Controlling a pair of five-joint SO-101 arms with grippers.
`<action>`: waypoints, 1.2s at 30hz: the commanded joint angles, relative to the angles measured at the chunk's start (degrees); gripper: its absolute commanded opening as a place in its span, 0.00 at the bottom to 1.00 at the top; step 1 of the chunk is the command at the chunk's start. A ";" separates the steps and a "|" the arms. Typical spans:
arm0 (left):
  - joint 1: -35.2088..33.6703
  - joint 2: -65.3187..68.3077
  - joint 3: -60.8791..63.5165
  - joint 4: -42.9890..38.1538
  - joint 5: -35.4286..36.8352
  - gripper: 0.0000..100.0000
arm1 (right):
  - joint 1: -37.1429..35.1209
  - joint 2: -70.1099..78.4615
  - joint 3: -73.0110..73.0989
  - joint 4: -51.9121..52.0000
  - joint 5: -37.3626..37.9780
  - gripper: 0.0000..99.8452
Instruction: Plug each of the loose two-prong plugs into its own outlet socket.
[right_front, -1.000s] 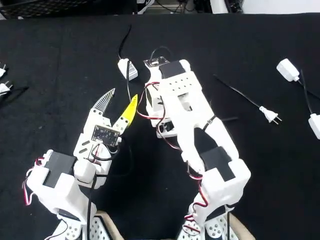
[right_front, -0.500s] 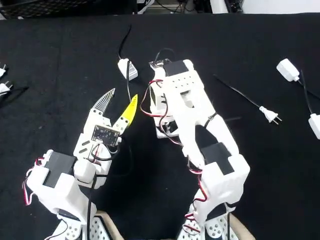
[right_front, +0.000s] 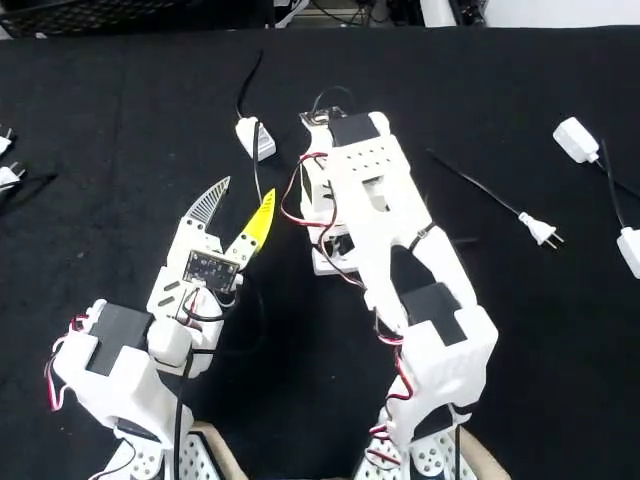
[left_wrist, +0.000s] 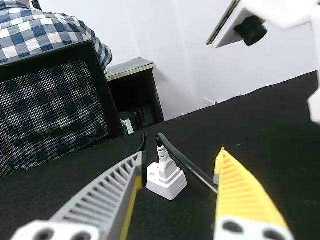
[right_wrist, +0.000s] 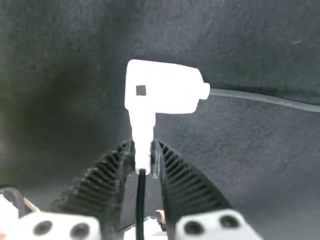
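Observation:
In the right wrist view my right gripper (right_wrist: 144, 150) is shut on a white two-prong plug (right_wrist: 142, 145). The plug's front end sits in a white outlet socket (right_wrist: 162, 92) lying on the black table. In the high view the right arm (right_front: 370, 190) points down at mid-table and covers that gripper. My left gripper (right_front: 246, 190) stands open and holds nothing; its grey and yellow fingers (left_wrist: 240, 190) frame another white socket (left_wrist: 165, 180) (right_front: 255, 138) farther off, which has a plug and black cable in it. A loose plug (right_front: 541, 231) lies at the right.
Two more white sockets (right_front: 575, 140) (right_front: 630, 250) with cables lie near the right edge. Small plugs (right_front: 8, 177) sit at the left edge. A mesh chair back (left_wrist: 55, 105) stands beyond the table's far edge.
The right arm has shifted slightly toward the far side and to the right. The left arm has kept still.

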 joint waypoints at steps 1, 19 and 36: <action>0.48 -0.26 -1.45 0.00 0.09 0.24 | 0.53 -0.13 -1.19 0.35 -1.05 0.01; 0.48 -0.26 -1.54 0.00 0.09 0.24 | -2.55 -0.40 4.70 -4.04 -1.85 0.01; 0.48 -0.26 -1.89 0.00 0.09 0.24 | -0.26 -0.75 -1.63 3.16 2.37 0.01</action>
